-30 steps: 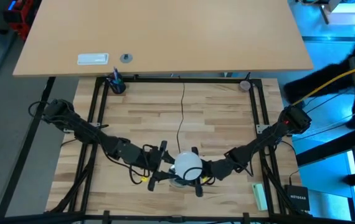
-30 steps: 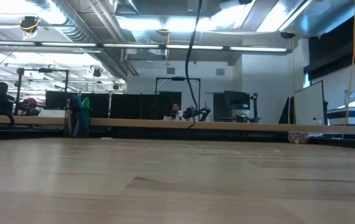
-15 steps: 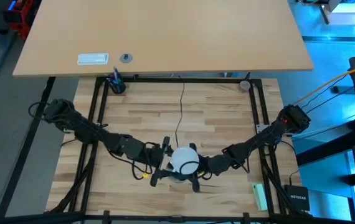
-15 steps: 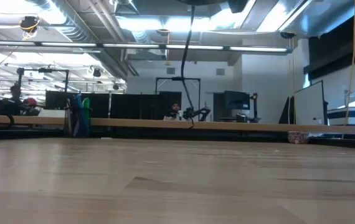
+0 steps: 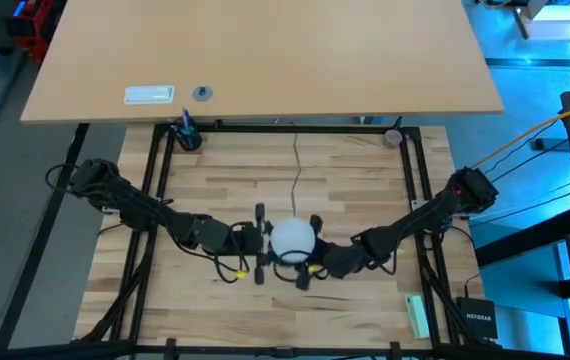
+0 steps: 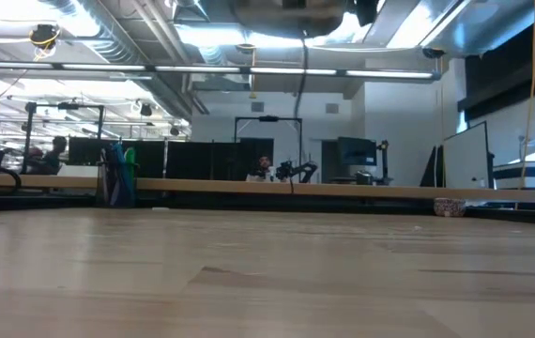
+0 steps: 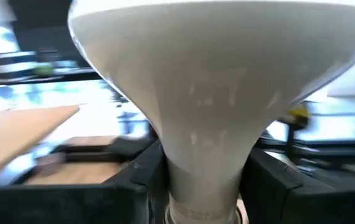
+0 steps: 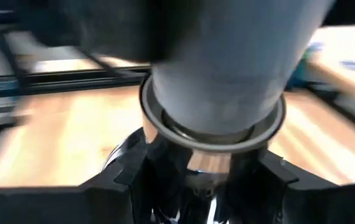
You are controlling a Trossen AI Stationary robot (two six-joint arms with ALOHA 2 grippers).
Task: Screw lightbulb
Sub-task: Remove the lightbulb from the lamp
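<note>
1. Where things are: the frosted white lightbulb with the round globe (image 5: 292,238) is held up off the light wooden bench (image 5: 345,190), right between the 2 arms near the front edge. The left tool (image 7: 199,186) is clamped on its pale neck, 1 dark finger each side.
2. The right tool (image 8: 196,177) is closed around the shiny round metal socket (image 8: 212,118), and the bulb's base looks like it's already sitting in the rim. The thin black cord (image 5: 293,170) trails off toward the back of the bench.
3. So I'd say the step is the actual threading. Keep bulb and socket dead in line, since any tilt will probably cross-thread it.
4. Turn 1 side only and hold the other still. Light push inward, nothing heavy.
5. Don't squeeze the neck harder than needed; it's likely slippery, but it could also crack.
6. Watch that the cord doesn't wind up if the socket is what rotates.
</note>
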